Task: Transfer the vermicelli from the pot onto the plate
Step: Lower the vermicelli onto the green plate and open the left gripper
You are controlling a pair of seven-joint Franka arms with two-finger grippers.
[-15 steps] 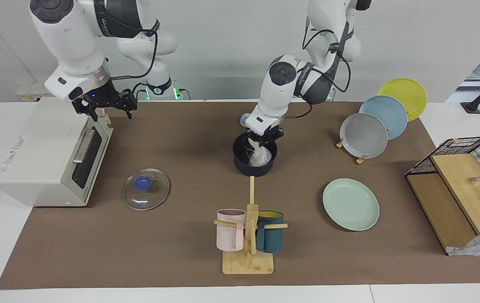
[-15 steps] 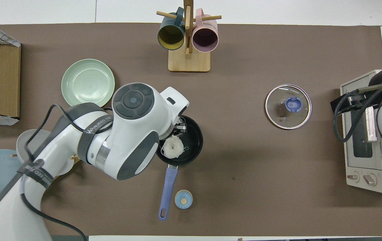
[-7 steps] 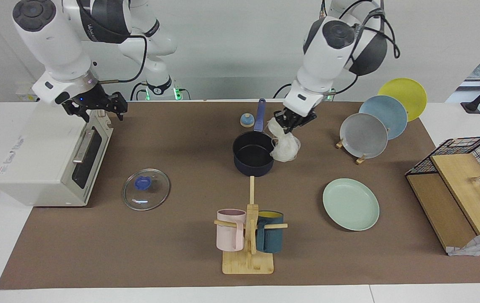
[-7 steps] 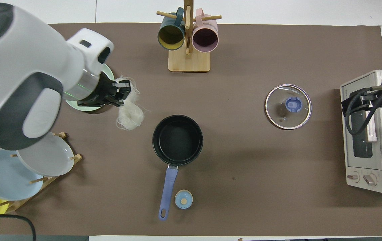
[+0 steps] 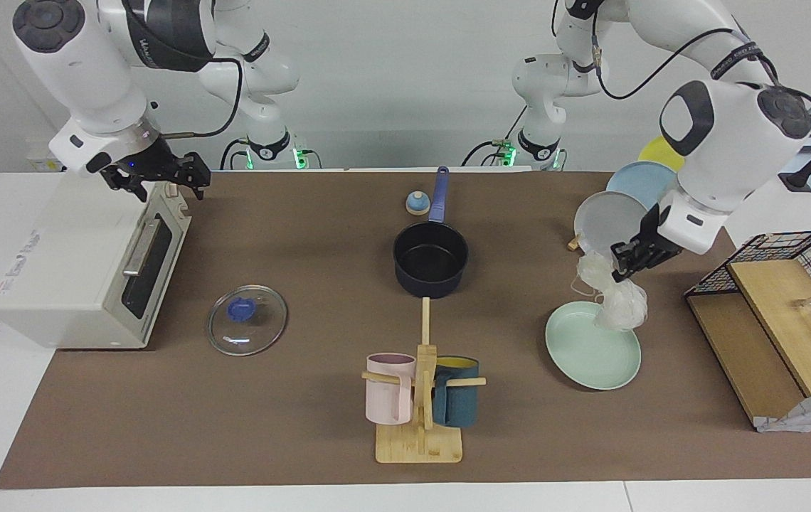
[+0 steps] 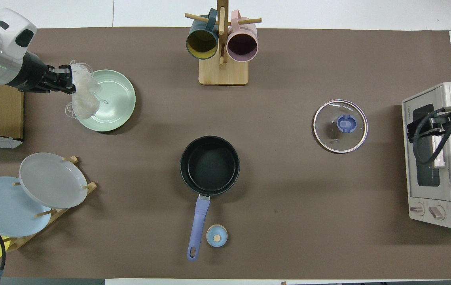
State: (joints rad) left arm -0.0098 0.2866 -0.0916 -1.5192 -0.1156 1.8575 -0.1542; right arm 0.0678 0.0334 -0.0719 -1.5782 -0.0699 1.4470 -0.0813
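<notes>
Below the left gripper's (image 5: 622, 269) jaws, clamped on its wrap, the vermicelli (image 5: 612, 295) dangles over the plate's (image 5: 590, 355) rim | pot (image 5: 430, 264) sits empty mid-counter | right gripper (image 5: 156, 181) waits over the toaster oven (image 5: 78, 263), jaws wide | brown mat (image 5: 292, 427) covers the counter

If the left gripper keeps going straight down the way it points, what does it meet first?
Most likely the green plate. The left gripper, shut on the vermicelli, points down over the plate's rim; the hanging bundle would land first, though whether it clears the rim is hard to judge.
</notes>
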